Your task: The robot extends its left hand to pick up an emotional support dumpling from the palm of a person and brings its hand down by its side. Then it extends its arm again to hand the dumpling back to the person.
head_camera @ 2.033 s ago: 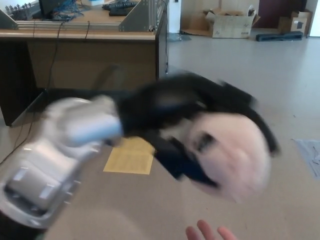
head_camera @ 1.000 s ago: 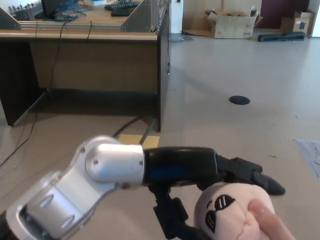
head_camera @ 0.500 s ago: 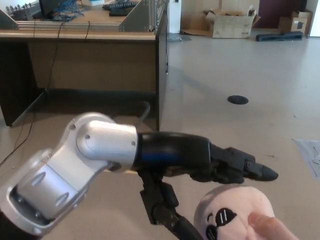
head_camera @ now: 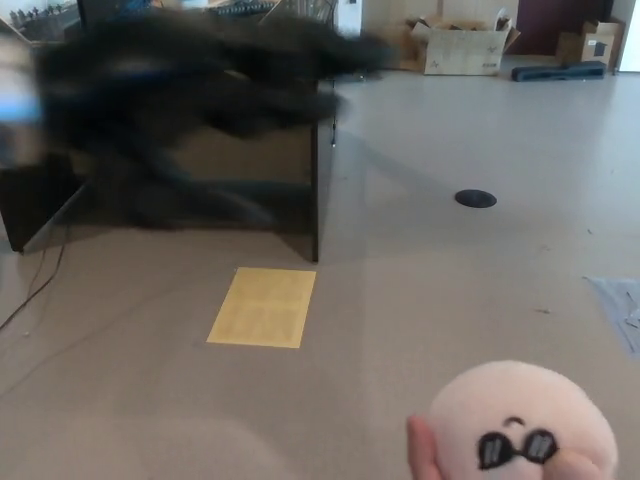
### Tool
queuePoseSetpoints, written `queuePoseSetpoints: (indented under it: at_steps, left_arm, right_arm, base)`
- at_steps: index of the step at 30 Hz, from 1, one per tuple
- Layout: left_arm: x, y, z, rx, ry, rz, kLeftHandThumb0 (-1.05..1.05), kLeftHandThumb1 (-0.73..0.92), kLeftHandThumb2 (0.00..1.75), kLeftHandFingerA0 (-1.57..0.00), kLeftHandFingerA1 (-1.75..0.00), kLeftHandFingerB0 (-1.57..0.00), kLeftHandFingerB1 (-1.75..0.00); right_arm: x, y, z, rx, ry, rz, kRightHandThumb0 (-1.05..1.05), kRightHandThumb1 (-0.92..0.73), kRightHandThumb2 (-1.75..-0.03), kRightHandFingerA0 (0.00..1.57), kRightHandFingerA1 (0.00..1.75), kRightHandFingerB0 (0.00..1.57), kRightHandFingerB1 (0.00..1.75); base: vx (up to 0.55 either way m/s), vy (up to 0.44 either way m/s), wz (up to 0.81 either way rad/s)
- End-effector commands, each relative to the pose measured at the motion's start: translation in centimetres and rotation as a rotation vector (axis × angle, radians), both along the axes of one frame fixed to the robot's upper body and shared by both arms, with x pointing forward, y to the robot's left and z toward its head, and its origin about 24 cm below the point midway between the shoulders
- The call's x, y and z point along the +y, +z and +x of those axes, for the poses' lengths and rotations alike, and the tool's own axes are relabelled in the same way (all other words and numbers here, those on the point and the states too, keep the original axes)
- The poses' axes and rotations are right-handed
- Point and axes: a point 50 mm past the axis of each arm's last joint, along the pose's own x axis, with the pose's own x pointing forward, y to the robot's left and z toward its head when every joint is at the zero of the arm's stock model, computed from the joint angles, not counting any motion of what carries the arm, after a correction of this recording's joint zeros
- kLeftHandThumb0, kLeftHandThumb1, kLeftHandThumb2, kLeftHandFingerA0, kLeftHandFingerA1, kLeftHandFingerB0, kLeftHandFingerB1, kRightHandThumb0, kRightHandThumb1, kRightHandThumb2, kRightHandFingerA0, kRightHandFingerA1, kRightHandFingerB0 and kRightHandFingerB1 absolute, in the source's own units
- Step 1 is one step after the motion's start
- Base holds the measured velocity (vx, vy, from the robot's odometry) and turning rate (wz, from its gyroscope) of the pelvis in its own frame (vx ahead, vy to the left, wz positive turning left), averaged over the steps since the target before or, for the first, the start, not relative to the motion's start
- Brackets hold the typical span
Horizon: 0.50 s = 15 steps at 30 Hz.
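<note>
The pink dumpling [head_camera: 527, 420] sits at the lower right of the frame, held in a person's hand [head_camera: 425, 455]. The robot's left hand [head_camera: 200, 90] is a dark blur across the upper left, well apart from it; whether its fingers are spread cannot be told. The handover looks complete, so the arm should simply clear the bench [head_camera: 300, 150] smoothly.

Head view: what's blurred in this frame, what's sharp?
Head view: the left hand is a dark motion smear across the upper left, fingers unreadable; the plush dumpling, the yellow sheet on the floor and the cardboard boxes are sharp.
</note>
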Motion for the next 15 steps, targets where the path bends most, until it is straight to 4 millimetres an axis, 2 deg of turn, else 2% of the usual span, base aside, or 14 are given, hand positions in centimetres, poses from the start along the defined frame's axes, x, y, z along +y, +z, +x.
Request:
queuePoseSetpoints:
  at_steps: [1, 2, 5, 6, 7, 8, 9, 11, 12, 13, 14, 15]
  left_arm:
    - [3.5, -5.0, -0.3, -0.025, 0.151, -0.092, -0.64, 0.31, 0.68, -0.05, -0.29, 0.0, -0.03]
    - [3.9, -6.4, -0.3, -0.02, 0.166, -0.109, -0.65, 0.4, 0.54, -0.03, -0.29, 0.0, -0.1]
    - [6.0, -12.4, -1.0, 0.049, 0.265, -0.107, -0.59, 0.4, 0.55, -0.09, -0.33, -0.01, -0.17]
    - [6.8, -14.3, -1.3, 0.084, 0.289, -0.12, -0.47, 0.32, 0.74, -0.06, -0.44, 0.0, -0.22]
    - [7.3, -15.4, -1.4, 0.111, 0.306, -0.136, -0.47, 0.32, 0.74, -0.06, -0.44, 0.0, -0.22]
    - [8.0, -17.4, -1.9, 0.157, 0.35, -0.145, -0.59, 0.35, 0.64, -0.1, -0.39, -0.05, -0.16]
    - [8.3, -18.2, -2.1, 0.173, 0.367, -0.147, -0.59, 0.35, 0.64, -0.1, -0.39, -0.05, -0.16]
    - [8.3, -18.2, -2.2, 0.17, 0.367, -0.147, -0.59, 0.35, 0.64, -0.1, -0.39, -0.05, -0.16]
    - [9.7, -21.0, -2.6, 0.22, 0.444, -0.165, -0.66, 0.42, 0.8, -0.07, -0.42, -0.03, -0.2]
    - [11.3, -24.6, -3.7, 0.286, 0.539, -0.177, -0.66, 0.42, 0.8, -0.07, -0.42, -0.03, -0.2]
    - [11.6, -25.3, -3.9, 0.297, 0.557, -0.176, -0.66, 0.42, 0.8, -0.07, -0.42, -0.03, -0.2]
    - [12.8, -27.1, -4.6, 0.325, 0.629, -0.215, -0.73, 0.54, 0.57, -0.15, -0.32, -0.04, -0.23]
  right_arm:
    - [-1.3, -0.7, -1.1, 0.03, -0.027, -0.001, -0.27, -0.56, -0.57, 0.84, 0.59, 0.8, 0.5]
    - [-1.4, -0.8, -1.3, 0.032, -0.029, -0.001, -0.26, -0.56, -0.57, 0.84, 0.55, 0.79, 0.5]
    - [-1.6, -1.2, -1.7, 0.052, -0.045, -0.001, -0.28, -0.56, -0.58, 0.83, 0.53, 0.79, 0.49]
    - [-1.6, -1.4, -1.8, 0.054, -0.051, 0.005, -0.28, -0.56, -0.58, 0.82, 0.53, 0.79, 0.49]
    - [-1.6, -1.4, -1.8, 0.053, -0.055, 0.008, -0.28, -0.56, -0.58, 0.82, 0.53, 0.79, 0.49]
    - [-1.6, -1.4, -1.9, 0.054, -0.058, 0.021, -0.26, -0.56, -0.57, 0.82, 0.52, 0.79, 0.5]
    - [-1.6, -1.5, -2.0, 0.054, -0.058, 0.026, -0.26, -0.56, -0.57, 0.82, 0.52, 0.79, 0.5]
    - [-1.6, -1.5, -2.0, 0.054, -0.058, 0.026, -0.26, -0.56, -0.57, 0.82, 0.52, 0.79, 0.5]
    - [-1.6, -1.6, -2.0, 0.057, -0.059, 0.022, -0.28, -0.56, -0.58, 0.82, 0.55, 0.79, 0.5]
    - [-1.6, -1.7, -2.1, 0.06, -0.061, 0.018, -0.28, -0.56, -0.58, 0.82, 0.55, 0.79, 0.5]
    - [-1.6, -1.7, -2.1, 0.06, -0.063, 0.019, -0.28, -0.56, -0.58, 0.82, 0.55, 0.79, 0.5]
    - [-1.6, -1.7, -2.1, 0.063, -0.065, 0.015, -0.29, -0.56, -0.58, 0.81, 0.54, 0.79, 0.49]
  base:
    - [0.0, 0.0, 0.0]
    - [0.0, 0.0, 0.0]
    - [0.0, 0.0, 0.0]
    - [0.0, 0.0, 0.0]
    - [0.0, 0.0, 0.0]
    - [0.0, 0.0, 0.0]
    - [0.0, 0.0, 0.0]
    - [0.0, 0.0, 0.0]
    - [0.0, 0.0, 0.0]
    - [0.0, 0.0, 0.0]
    - [0.0, 0.0, 0.0]
    - [0.0, 0.0, 0.0]
